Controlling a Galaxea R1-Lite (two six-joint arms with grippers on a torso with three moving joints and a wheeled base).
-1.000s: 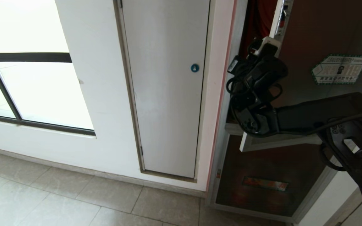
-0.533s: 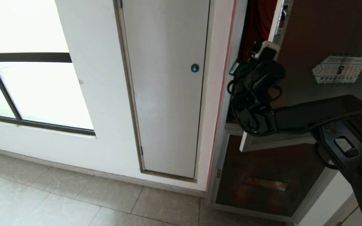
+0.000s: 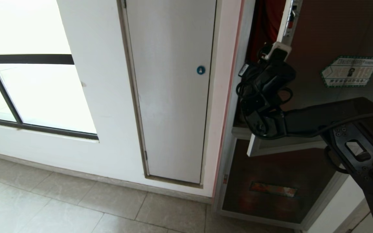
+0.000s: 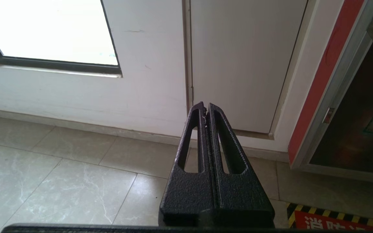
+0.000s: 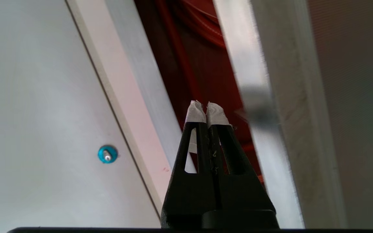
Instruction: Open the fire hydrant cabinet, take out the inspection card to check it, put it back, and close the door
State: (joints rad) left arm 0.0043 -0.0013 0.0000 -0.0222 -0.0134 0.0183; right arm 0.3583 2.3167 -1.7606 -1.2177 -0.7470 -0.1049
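Note:
The fire hydrant cabinet (image 3: 225, 168) stands at the right, and its door (image 3: 322, 38) of dark glass with a green-white sticker (image 3: 349, 71) is ajar. A strip of red interior (image 3: 265, 19) shows in the gap. My right gripper (image 3: 278, 48) is shut with nothing in it, its white-taped tips at the door's free edge, just below the small red latch (image 3: 291, 16). In the right wrist view the right gripper (image 5: 207, 111) points into the red gap between the cabinet frame (image 5: 141, 81) and the door edge (image 5: 261, 81). The inspection card is out of view.
A plain white door (image 3: 173, 97) with a round blue lock (image 3: 200, 70) is left of the cabinet, and a window (image 3: 37, 97) lies further left. The lower dark panel (image 3: 270, 174) stays closed. My left gripper (image 4: 205, 108) hangs shut over the tiled floor (image 4: 60, 181).
The right gripper has slid slightly down and to the right along the door's edge. The door stands at about the same angle.

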